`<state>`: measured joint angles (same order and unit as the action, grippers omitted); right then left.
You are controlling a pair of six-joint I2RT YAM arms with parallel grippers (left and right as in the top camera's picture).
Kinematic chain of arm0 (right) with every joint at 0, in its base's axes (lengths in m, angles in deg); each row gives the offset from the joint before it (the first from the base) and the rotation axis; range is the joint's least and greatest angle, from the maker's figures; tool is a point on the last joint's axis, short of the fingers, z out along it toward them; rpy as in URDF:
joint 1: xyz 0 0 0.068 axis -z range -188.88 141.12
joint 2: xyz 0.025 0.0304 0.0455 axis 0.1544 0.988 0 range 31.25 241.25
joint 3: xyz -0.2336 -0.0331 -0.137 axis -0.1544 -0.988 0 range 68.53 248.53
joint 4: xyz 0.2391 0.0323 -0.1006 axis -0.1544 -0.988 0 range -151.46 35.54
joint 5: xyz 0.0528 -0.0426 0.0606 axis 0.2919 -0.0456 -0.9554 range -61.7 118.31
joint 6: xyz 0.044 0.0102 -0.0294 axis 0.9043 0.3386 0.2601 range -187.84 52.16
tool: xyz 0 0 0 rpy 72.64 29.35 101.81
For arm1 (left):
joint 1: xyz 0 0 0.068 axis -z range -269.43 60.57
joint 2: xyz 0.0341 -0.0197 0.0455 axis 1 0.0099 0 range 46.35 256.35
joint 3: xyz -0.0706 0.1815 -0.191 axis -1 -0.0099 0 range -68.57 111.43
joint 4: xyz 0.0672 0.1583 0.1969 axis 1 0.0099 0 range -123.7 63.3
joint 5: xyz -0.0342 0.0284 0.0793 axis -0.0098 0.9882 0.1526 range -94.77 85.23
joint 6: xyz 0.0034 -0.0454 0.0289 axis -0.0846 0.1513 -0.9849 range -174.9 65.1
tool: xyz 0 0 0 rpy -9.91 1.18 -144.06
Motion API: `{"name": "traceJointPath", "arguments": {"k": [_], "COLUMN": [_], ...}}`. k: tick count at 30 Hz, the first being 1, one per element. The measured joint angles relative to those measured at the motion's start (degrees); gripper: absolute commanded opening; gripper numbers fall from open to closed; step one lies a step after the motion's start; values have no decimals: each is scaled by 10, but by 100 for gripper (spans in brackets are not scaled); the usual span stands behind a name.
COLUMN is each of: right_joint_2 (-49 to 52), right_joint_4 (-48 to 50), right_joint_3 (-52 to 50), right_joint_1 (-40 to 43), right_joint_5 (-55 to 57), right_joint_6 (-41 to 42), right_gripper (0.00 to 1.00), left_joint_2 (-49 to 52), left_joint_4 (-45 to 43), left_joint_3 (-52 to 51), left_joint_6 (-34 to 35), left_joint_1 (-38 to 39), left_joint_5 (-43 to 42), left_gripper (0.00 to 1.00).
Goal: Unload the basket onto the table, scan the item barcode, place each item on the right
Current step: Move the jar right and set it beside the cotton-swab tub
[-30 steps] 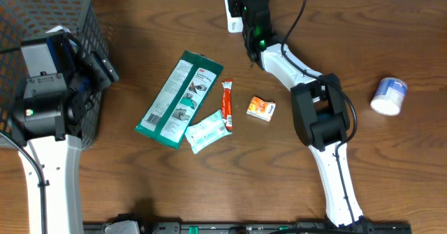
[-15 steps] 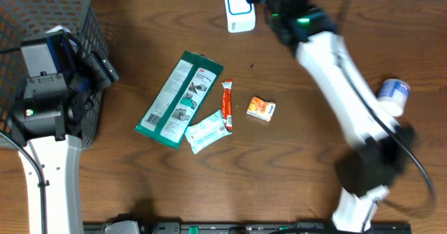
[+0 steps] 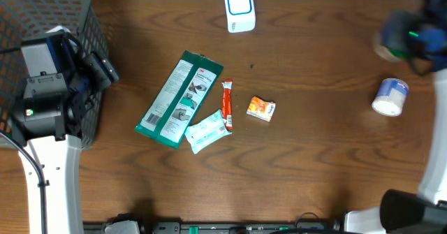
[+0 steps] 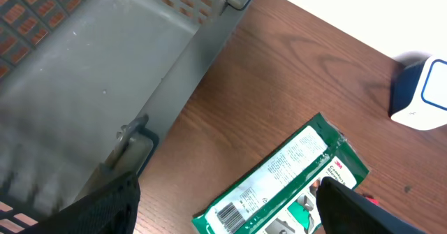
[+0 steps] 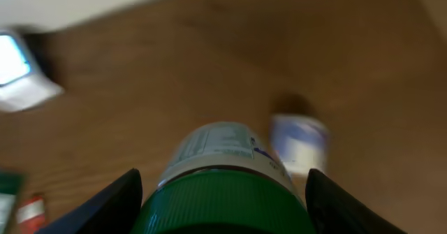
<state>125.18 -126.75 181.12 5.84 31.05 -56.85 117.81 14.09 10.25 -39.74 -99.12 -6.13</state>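
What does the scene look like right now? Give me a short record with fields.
scanner: white and blue, at the far edge
right jaws: closed on green-capped bottle, view blurred
left jaws: open, empty, by grey basket
centre: green package, wipes packet, red stick, orange box
right side: white and blue tub

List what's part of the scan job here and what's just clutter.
Job: green-capped bottle, held in the right gripper; scanner at the table's far edge.

Lying about: green 3M pack, white wipes packet, red sachet, orange box, white-blue tub, grey basket.
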Motion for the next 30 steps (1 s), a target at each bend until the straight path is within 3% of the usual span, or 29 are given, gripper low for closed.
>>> {"name": "traceJointPath", "arguments": {"k": [7, 12, 23, 25, 29, 30], "right_joint_2": [7, 32, 42, 42, 42, 42], "right_joint_4": [-5, 64, 298, 362, 400, 402], "right_joint_3": [-60, -188, -400, -435, -464, -466], "right_joint_1": [156, 225, 299, 300, 300, 300], "right_joint_5": [-1, 0, -54, -84, -123, -127], "right_joint_6": [11, 19, 40, 41, 52, 54], "right_gripper": [1, 1, 6, 15, 17, 24], "left_joint_2": [0, 0, 0, 0, 0, 0], "left_joint_4": [0, 0, 0, 0, 0, 0], "left_joint_3": [0, 0, 0, 0, 0, 0], "left_joint_6": [0, 0, 0, 0, 0, 0], "left_joint_1": [0, 0, 0, 0, 0, 0], "left_joint_5": [0, 0, 0, 0, 0, 0], "left_gripper": [83, 83, 83, 83, 83, 83]}}
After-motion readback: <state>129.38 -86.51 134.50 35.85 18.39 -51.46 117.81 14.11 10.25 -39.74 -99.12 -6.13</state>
